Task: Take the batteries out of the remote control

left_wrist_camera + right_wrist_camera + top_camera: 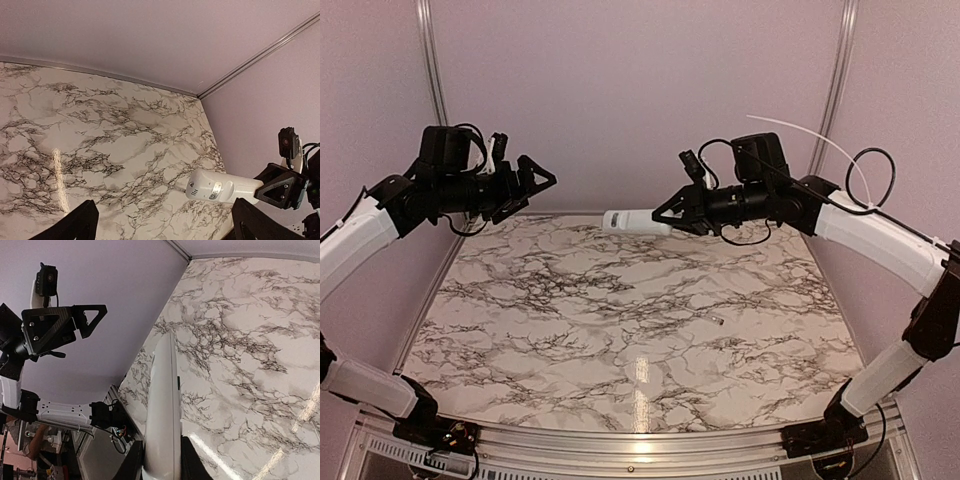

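White oblong plastic, the remote control (625, 221) is being held level in the air above the far part of the marble-patterned table (570, 330), clamped at its right end by the black right gripper (665, 218). The black left gripper (538, 185) is being held raised at the far left, with its jaws wide apart and nothing between them. A tiny slender piece (717, 321) is lying on the table, right of centre. It is too small to be identified.

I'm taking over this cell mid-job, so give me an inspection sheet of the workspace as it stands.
Surface: marble-pattern table, glossy, light glare.
Job's things: remote control held level in the air; one small dark slender piece on the table, possibly a battery; second not seen.
Clutter: nothing seen.
Grippers: left gripper raised, jaws open, empty; right gripper jaws shut on the remote control's end.
Cables: black loops and a pale tie on the right arm.
Surroundings: pale walls, metal corner posts.
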Controlling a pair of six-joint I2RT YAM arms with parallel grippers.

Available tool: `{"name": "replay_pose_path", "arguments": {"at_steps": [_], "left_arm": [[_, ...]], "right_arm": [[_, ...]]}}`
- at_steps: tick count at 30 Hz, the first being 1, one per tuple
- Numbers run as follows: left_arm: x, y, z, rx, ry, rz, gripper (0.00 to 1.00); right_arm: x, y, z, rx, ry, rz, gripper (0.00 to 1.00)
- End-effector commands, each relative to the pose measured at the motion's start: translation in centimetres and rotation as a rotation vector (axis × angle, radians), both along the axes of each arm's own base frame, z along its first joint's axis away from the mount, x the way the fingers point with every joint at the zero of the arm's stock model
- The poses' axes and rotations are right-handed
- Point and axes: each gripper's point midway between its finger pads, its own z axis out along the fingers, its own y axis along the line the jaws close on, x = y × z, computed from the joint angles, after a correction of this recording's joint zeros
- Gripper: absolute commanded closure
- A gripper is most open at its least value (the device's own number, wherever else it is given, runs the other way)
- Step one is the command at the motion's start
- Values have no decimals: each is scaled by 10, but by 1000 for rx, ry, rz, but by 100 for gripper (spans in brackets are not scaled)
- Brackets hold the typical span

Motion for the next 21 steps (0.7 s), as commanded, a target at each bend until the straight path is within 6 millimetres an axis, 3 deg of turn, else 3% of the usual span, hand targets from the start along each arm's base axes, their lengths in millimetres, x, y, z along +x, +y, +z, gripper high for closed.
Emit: {"name": "replay_pose_path", "arguments": {"at_steps": [1, 6, 13, 17, 21], "left_arm": [[-17, -22, 2, 227, -185, -249, 2], [-45, -49, 13, 362, -413, -458, 2], [-82, -63, 42, 406, -748, -652, 1], [-104, -72, 45, 406, -868, -782, 1], [-109, -80, 36, 439, -902, -864, 1]], "right_arm": [[-26, 2, -4, 71, 182, 138, 100], [-37, 12, 10, 136, 222, 238, 100], [-40, 21, 20, 193, 255, 304, 100], [-45, 25, 27, 224, 271, 359, 100], [-47, 26, 29, 235, 280, 387, 100]]}}
